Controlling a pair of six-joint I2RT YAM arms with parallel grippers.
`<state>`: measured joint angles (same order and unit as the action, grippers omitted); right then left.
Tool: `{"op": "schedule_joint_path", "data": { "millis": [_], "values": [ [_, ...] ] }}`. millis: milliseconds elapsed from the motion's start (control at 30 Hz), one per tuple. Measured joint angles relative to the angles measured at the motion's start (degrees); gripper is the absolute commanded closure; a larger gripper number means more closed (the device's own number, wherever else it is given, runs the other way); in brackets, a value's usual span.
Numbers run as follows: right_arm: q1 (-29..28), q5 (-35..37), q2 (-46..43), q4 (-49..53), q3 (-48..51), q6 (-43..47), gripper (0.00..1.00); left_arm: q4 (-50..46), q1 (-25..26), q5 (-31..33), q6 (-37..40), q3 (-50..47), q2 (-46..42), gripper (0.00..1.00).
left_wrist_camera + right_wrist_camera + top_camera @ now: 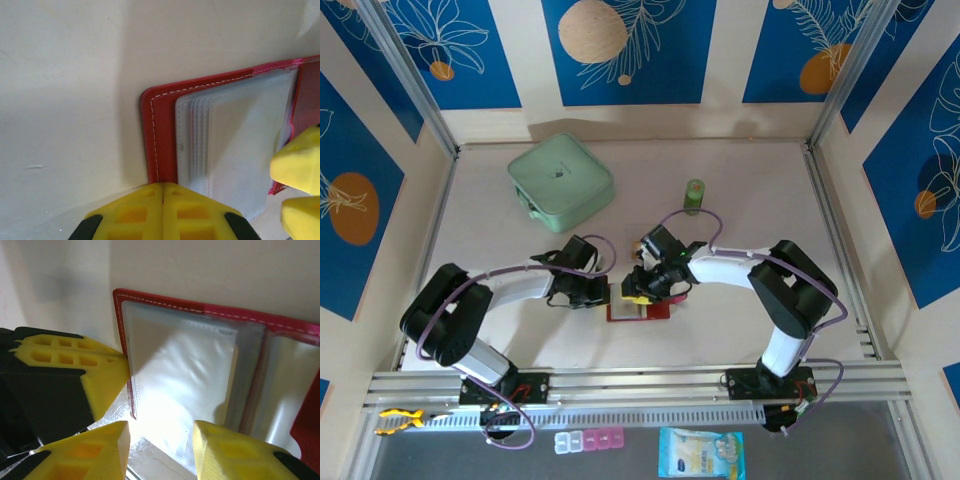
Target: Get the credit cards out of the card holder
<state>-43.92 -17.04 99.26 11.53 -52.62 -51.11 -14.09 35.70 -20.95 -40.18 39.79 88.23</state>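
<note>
The dark red card holder (640, 309) lies open on the table between both arms. Its stitched cover (162, 125) and pale clear sleeves (240, 130) show in the left wrist view. My left gripper (163, 185) is shut, its tip pinching the edge of the holder's left cover. My right gripper (159, 437) hovers open just over the fanned sleeves (185, 370), nothing between its fingers. A thin tan edge (233, 375) runs along one sleeve; I cannot tell whether it is a card. The credit cards are otherwise hidden.
A mint-green square case (560, 180) sits at the back left and a small green bottle (694, 196) at the back centre. A pill box (588, 440) and a packet (700, 452) lie below the front rail. Walls close in the table on three sides.
</note>
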Motion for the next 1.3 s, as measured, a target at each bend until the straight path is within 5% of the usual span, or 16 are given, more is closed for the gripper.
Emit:
{"op": "schedule_joint_path", "data": {
  "millis": [1033, 1300],
  "values": [
    [1.3, 2.3, -0.3, 3.5, 0.9, 0.7, 0.63, -0.6, 0.1, 0.9, 0.0, 0.3, -0.8, 1.0],
    [2.0, 0.8, -0.5, 0.6, 2.6, 0.2, 0.64, -1.3, 0.1, 1.4, -1.3, 0.3, -6.5, 0.85]
  ]
}}
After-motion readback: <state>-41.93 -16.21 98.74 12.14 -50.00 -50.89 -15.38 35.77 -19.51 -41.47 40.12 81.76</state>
